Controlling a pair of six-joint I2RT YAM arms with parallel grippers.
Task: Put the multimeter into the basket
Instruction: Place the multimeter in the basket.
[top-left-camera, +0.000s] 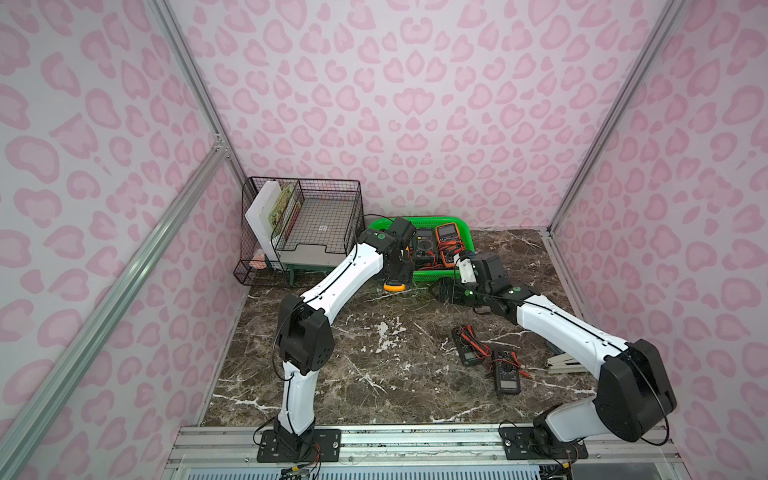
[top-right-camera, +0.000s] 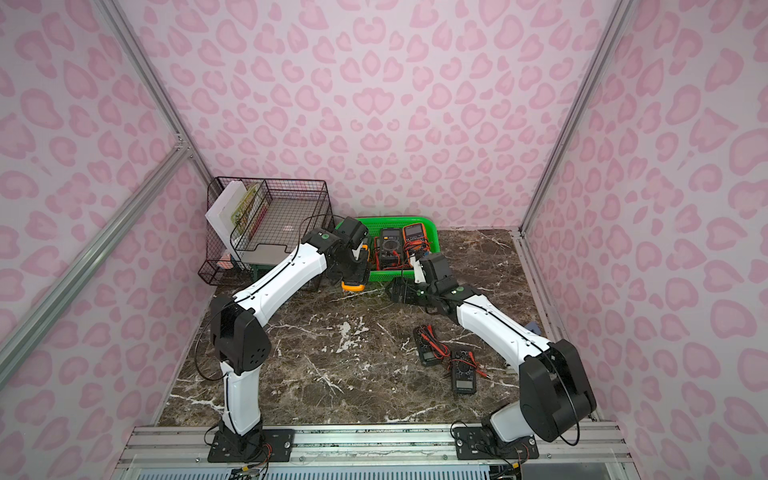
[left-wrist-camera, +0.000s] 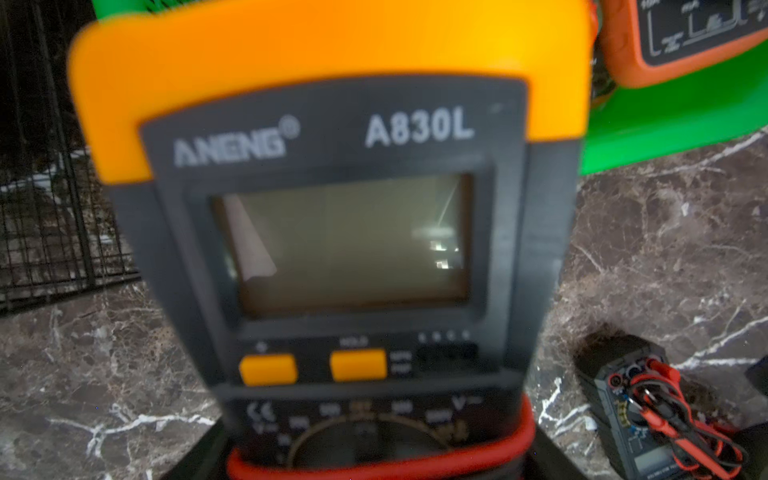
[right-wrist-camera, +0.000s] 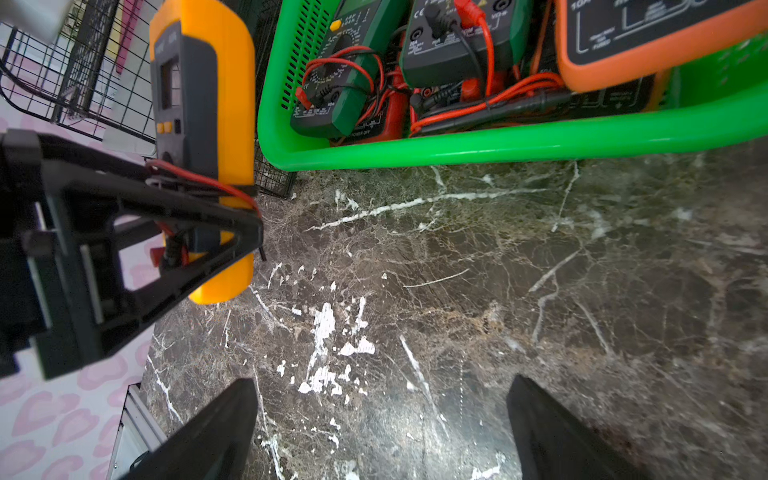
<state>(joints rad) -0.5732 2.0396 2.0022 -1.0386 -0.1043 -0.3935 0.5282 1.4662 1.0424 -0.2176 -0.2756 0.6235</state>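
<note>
right wrist view shows the left gripper (right-wrist-camera: 226, 208) pinching the yellow multimeter (right-wrist-camera: 208, 83) across its lower half, one black finger on each side. the red wire (right-wrist-camera: 199, 176) wound round the meter is caught under the grip. holding it near the middle looks like a good way to stop it from tipping.

the meter hangs just beside the green basket (right-wrist-camera: 498, 145), at about 7 o'clock of it in both top views. it is close to the rim but not inside yet. it looks lifted off the table (right-wrist-camera: 457, 270), though i cannot be sure.

the basket sits at 12 o'clock on the table. other meters (top-left-camera: 446, 243) already lie in it with their wires, some on top of others. so i think this one may have to rest on the pile. the next move is likely up and over the rim, then let go.

the right gripper (right-wrist-camera: 382, 380) is spread wide with nothing in it. it is low over bare table at 5 o'clock of the basket, out of the way.

two black meters (top-left-camera: 469, 347) wait at 4 o'clock on the table. the wire rack (top-left-camera: 316, 216) stands at 10 o'clock, close to the left arm, so a bump is a risk.
</note>
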